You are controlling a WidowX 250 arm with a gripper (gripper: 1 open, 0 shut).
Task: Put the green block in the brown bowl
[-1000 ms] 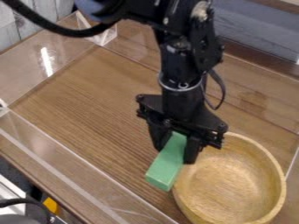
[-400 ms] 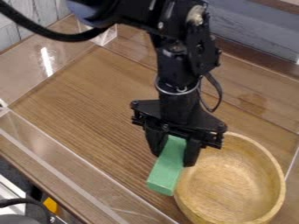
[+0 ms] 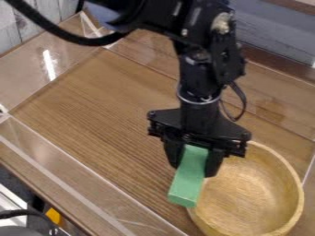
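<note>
The green block (image 3: pixel 190 182) is a flat bright green bar, gripped at its upper end and hanging tilted just off the table. My gripper (image 3: pixel 198 159) points straight down and is shut on the block's top. The brown bowl (image 3: pixel 290 181) sits at the lower right, wide and wooden with a thick rim. The block's lower end hangs right at the bowl's left rim, partly overlapping it in this view.
The wooden tabletop (image 3: pixel 99 101) stretches to the left and back. A clear plastic wall (image 3: pixel 37 138) edges the table at the front left. The black arm (image 3: pixel 204 55) rises above the gripper.
The arm has carried the green block to the right, toward the bowl, and the wrist has rolled slightly. The block now overlaps the bowl's left rim.
</note>
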